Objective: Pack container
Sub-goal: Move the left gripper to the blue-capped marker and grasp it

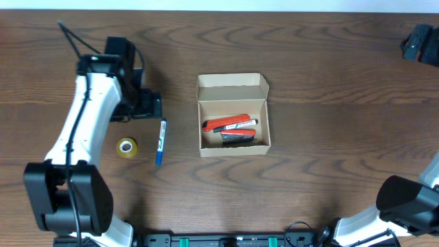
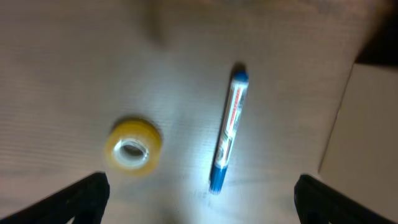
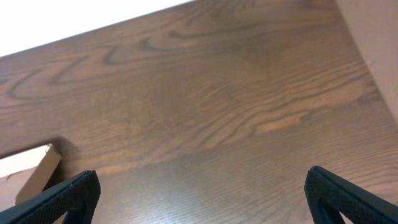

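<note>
The tan cardboard container (image 1: pixel 233 88) stands open at the table's middle, lid flap folded back. Inside lie a red marker (image 1: pixel 230 124) and a dark object (image 1: pixel 237 138). A blue marker (image 1: pixel 161 140) lies on the table left of the box, also in the left wrist view (image 2: pixel 228 129). A yellow tape roll (image 1: pixel 126 146) lies further left, and also shows in the left wrist view (image 2: pixel 132 146). My left gripper (image 1: pixel 145 104) is open and empty, just above the blue marker's far end. My right gripper (image 1: pixel 420 44) is open and empty at the far right edge.
The box's edge shows at the right of the left wrist view (image 2: pixel 367 124) and its corner at the left of the right wrist view (image 3: pixel 34 171). Bare dark wood table (image 1: pixel 329 89) lies between the box and the right gripper.
</note>
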`<act>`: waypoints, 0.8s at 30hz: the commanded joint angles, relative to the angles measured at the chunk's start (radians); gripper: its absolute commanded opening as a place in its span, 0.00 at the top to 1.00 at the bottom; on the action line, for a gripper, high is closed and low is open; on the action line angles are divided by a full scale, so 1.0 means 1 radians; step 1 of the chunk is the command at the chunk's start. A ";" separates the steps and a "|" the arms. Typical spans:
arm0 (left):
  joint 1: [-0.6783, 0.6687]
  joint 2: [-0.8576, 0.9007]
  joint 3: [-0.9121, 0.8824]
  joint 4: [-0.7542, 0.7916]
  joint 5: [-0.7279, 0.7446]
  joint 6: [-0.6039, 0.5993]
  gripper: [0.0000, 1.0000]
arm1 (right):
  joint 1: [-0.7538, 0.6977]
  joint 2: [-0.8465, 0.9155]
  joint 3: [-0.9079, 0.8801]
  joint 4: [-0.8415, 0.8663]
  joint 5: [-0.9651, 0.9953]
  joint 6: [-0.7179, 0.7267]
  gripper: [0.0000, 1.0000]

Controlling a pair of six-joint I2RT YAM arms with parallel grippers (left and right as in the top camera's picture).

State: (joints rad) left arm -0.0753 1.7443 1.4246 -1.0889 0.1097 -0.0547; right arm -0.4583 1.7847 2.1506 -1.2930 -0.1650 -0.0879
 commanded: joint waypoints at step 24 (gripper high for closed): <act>-0.207 0.007 -0.384 0.357 -0.031 -0.038 0.04 | -0.005 -0.016 -0.151 0.045 -0.007 -0.015 0.01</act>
State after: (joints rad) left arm -0.2852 1.7477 1.0531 -0.7452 0.0902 -0.0811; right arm -0.4610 1.7847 2.0071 -1.2484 -0.1646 -0.0883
